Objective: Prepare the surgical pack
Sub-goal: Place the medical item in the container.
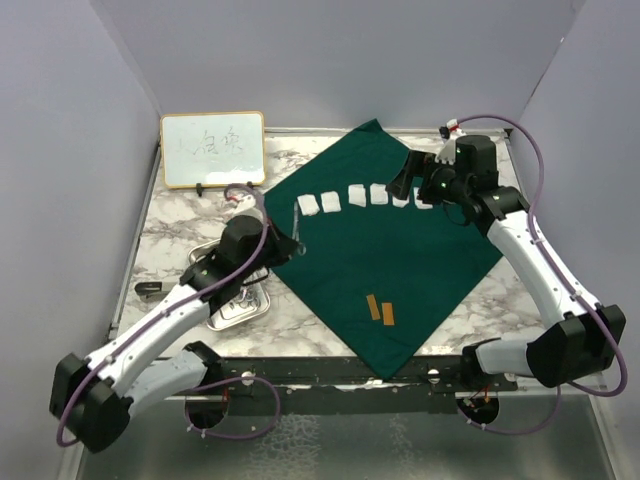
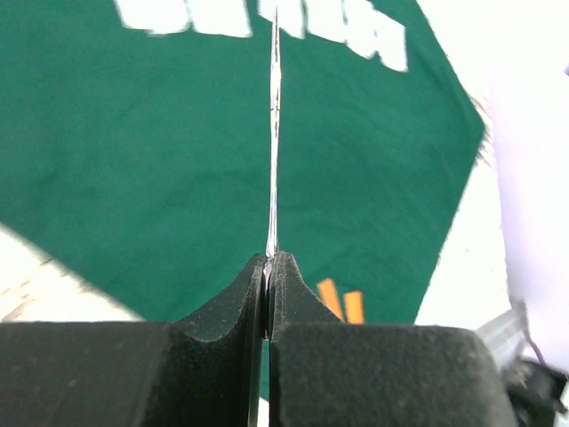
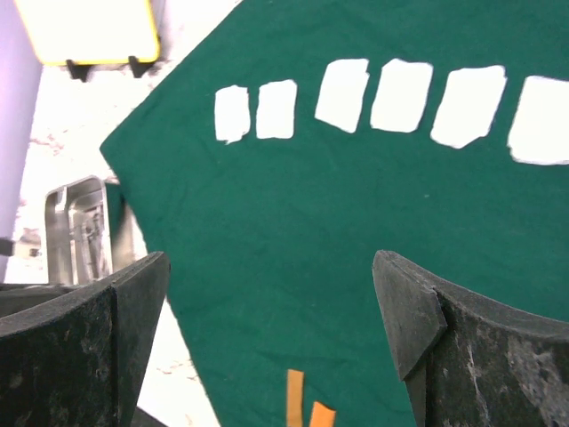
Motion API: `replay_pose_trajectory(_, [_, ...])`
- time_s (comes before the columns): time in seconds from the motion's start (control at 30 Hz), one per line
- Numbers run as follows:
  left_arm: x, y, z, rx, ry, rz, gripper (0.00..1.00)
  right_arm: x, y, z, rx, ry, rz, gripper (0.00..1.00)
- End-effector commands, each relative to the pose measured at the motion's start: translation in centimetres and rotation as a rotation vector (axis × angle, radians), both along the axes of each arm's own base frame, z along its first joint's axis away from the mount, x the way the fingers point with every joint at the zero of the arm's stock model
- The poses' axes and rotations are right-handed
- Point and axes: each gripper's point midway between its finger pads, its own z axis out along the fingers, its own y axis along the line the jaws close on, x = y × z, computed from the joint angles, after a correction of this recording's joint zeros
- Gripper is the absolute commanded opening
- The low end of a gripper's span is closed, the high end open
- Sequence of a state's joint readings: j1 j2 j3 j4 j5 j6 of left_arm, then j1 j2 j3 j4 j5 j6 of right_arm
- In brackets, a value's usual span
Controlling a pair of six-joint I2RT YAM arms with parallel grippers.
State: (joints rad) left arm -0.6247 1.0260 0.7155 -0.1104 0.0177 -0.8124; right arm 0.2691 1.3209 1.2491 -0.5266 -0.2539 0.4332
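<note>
The dark green drape (image 1: 390,260) lies spread as a diamond on the marble table. Several white gauze squares (image 1: 356,196) sit in a row across its far half. At the drape's left corner, my left gripper (image 1: 288,243) is shut on a thin silver instrument (image 2: 274,133) that sticks out edge-on over the cloth from the gripper (image 2: 268,262). My right gripper (image 1: 400,188) hovers above the right end of the gauze row. In its wrist view it (image 3: 271,302) is open, with nothing between its fingers, and the drape (image 3: 293,231), gauze and two orange strips in view below. The small steel tray (image 1: 258,308) lies under the left arm.
Two orange strips (image 1: 378,310) lie on the near part of the drape. A wood-framed whiteboard (image 1: 212,148) stands at the back left. A small dark object (image 1: 148,289) lies near the table's left edge. Purple walls enclose the table on three sides.
</note>
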Motion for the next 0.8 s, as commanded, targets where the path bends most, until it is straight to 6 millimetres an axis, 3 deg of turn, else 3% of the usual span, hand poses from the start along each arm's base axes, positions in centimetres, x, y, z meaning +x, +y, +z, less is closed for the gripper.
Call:
replay_pose_trajectory(0.0, [-2.0, 10.3, -4.6, 0.240, 0.132, 0.426, 0.00, 0.9, -1.9, -0.5, -0.118, -0.052, -0.044, 1.00])
replay_pose_trajectory(0.13, [-4.2, 14.4, -5.6, 0.317, 0.180, 0.573, 0.00, 0.7, -2.2, -1.0, -0.133, -0.050, -0.045, 1.00])
replay_pose_trajectory(0.23, [-5.1, 15.9, -6.9, 0.370, 0.221, 0.618, 0.00, 0.6, -2.3, -1.2, -0.136, -0.055, -0.044, 1.00])
replay_pose_trajectory(0.5, [-5.3, 16.1, -10.4, 0.369, 0.322, 0.558, 0.00, 0.1, -2.7, -2.1, -0.159, -0.040, -0.052, 1.00])
replay_pose_trajectory(0.77, [-4.6, 14.6, -11.1, 0.234, 0.326, 0.477, 0.00, -0.2, -2.6, -2.7, -0.153, -0.029, -0.046, 1.00])
